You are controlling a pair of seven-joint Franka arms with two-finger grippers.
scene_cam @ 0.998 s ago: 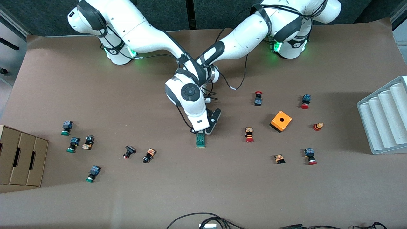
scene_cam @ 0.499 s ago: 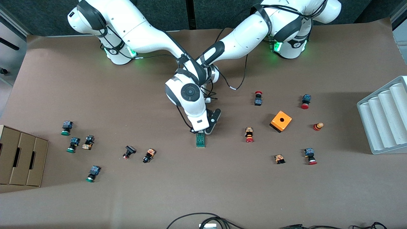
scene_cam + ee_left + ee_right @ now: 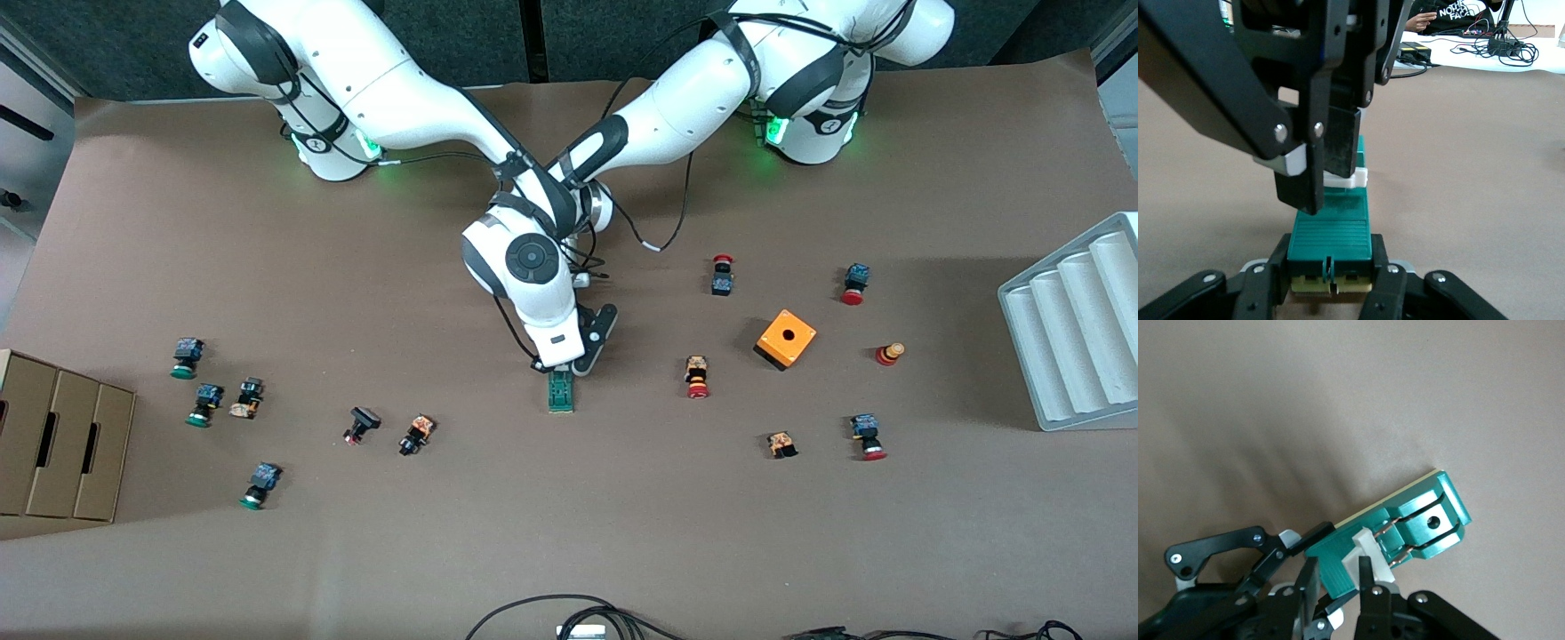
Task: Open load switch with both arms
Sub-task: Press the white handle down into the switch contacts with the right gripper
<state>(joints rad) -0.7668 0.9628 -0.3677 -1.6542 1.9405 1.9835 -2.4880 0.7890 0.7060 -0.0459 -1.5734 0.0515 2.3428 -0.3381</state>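
The load switch [image 3: 560, 393], a narrow dark-green block, lies flat near the middle of the table. My left gripper [image 3: 1331, 277] is shut on the sides of one end of the green body [image 3: 1331, 230]. From above, my right gripper [image 3: 1338, 577] is shut on the white sliding piece [image 3: 1368, 550] on top of the switch [image 3: 1421, 513]. In the left wrist view that white piece [image 3: 1351, 179] sits between the right gripper's black fingers [image 3: 1338, 143]. In the front view the right arm's hand [image 3: 558, 360] covers most of the left gripper.
An orange cube with a hole [image 3: 786, 339] stands toward the left arm's end, with red-capped buttons [image 3: 697, 377] around it. Green-capped buttons [image 3: 206, 404] lie toward the right arm's end, by a cardboard box [image 3: 53, 444]. A grey ridged tray [image 3: 1076, 329] sits at the table's edge.
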